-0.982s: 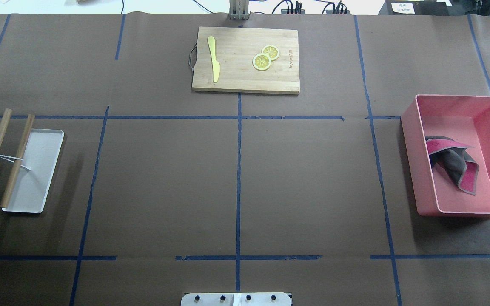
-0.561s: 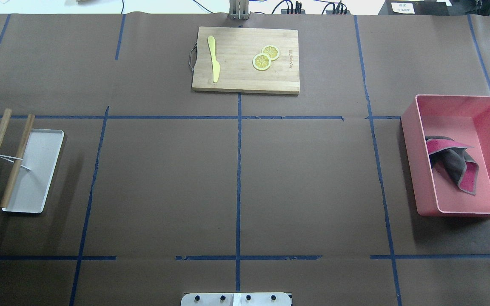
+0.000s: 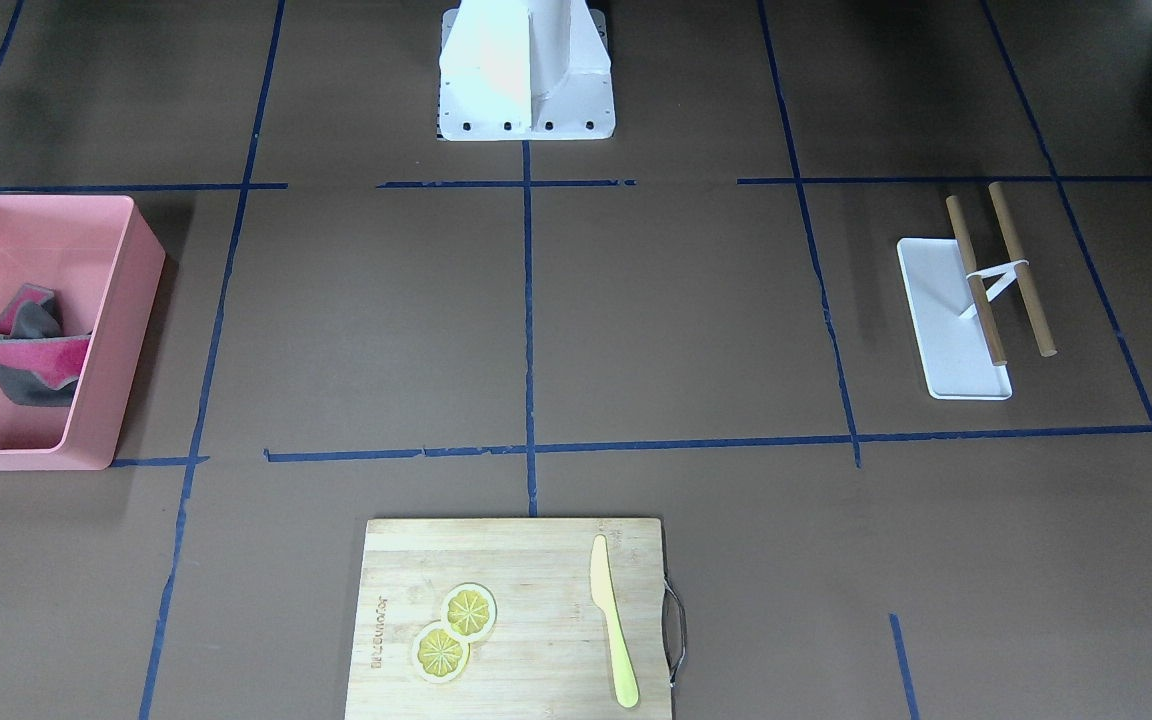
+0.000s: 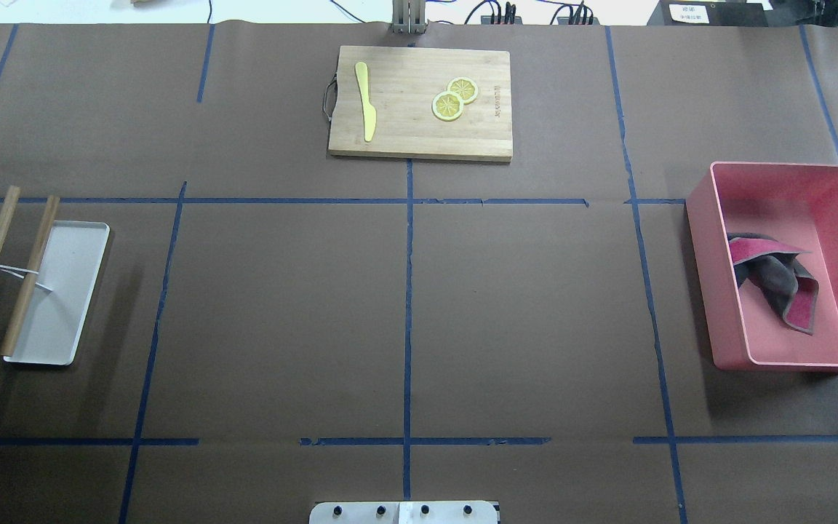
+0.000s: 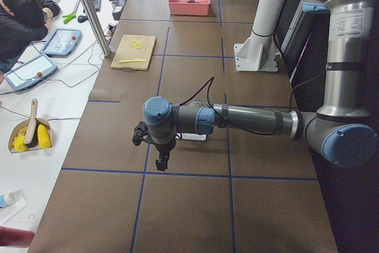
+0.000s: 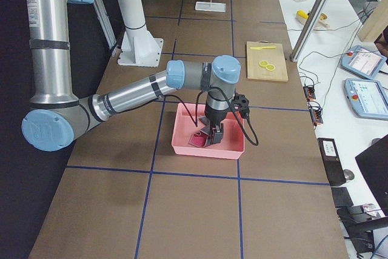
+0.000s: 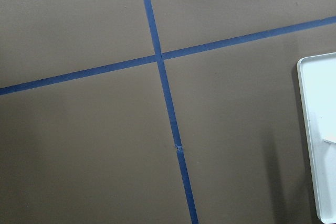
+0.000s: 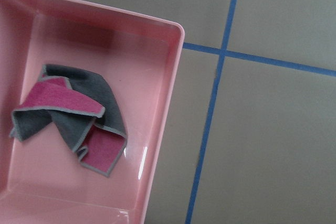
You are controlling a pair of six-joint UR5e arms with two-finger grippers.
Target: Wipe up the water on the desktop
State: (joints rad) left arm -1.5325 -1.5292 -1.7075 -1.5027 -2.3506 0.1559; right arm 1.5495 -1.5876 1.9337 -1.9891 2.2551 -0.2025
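Observation:
The desktop (image 4: 521, 306) is a matte brown tabletop with blue tape lines; I see no water on it in any view. A crumpled grey and pink cloth (image 4: 775, 280) lies in a pink bin (image 4: 699, 218) at the right; the right wrist view shows the cloth (image 8: 68, 116) below and to the left. My right gripper (image 6: 209, 139) hangs over the bin, high above the cloth. My left gripper (image 5: 161, 163) hangs above the desktop near a white tray (image 5: 192, 137). Each gripper shows only in a side view, so I cannot tell whether it is open or shut.
The white tray (image 4: 62, 291) sits at the left with two banded wooden sticks (image 4: 8, 269) across its edge. A bamboo cutting board (image 4: 419, 102) at the far centre carries a yellow knife (image 4: 366, 102) and two lemon slices (image 4: 454, 98). The robot base (image 3: 526, 70) stands at the near edge.
A small dark part of the right arm at the overhead view's right edge has moved out of view. Nothing on the table has moved.

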